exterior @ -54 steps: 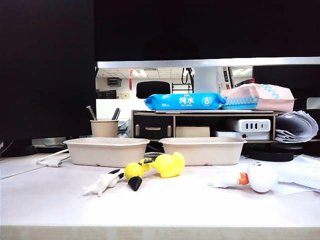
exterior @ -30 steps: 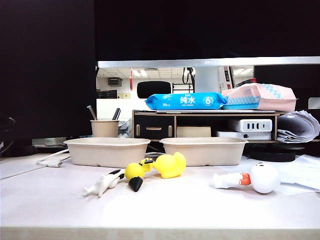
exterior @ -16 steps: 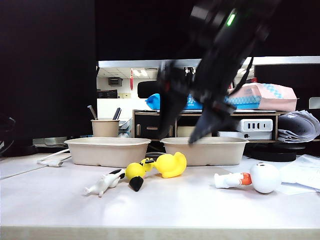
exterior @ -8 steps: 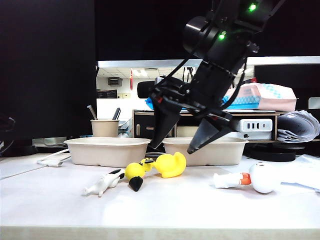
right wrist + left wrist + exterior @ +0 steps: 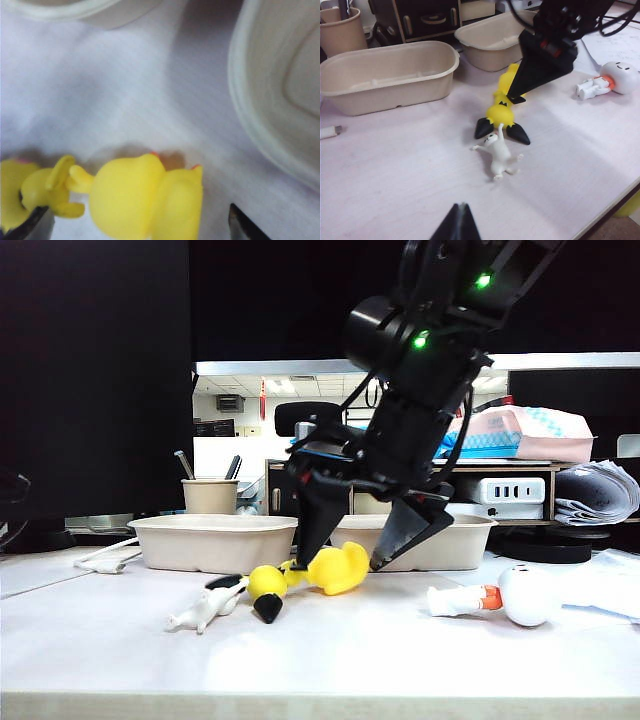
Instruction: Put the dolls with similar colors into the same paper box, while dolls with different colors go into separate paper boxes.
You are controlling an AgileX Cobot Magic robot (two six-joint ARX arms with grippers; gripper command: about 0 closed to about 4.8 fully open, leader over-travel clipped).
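So the two paper boxes sit empty just behind the right gripper, one to each side of it. That gripper hangs jaws spread wide, straddling the yellow duck — looks lined up to pinch it. The yellow-and-black figure touches the duck on the gripper's left; the white round-headed figure lies off to its right, the slim white animal farther left. Left gripper sits pulled back from the toys, jaws together.

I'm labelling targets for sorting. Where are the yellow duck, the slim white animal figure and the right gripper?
yellow duck point(image 5: 338, 569), exterior view, its body.
slim white animal figure point(image 5: 498, 152), left wrist view, its torso.
right gripper point(image 5: 352, 545), exterior view, midway between its open fingertips.
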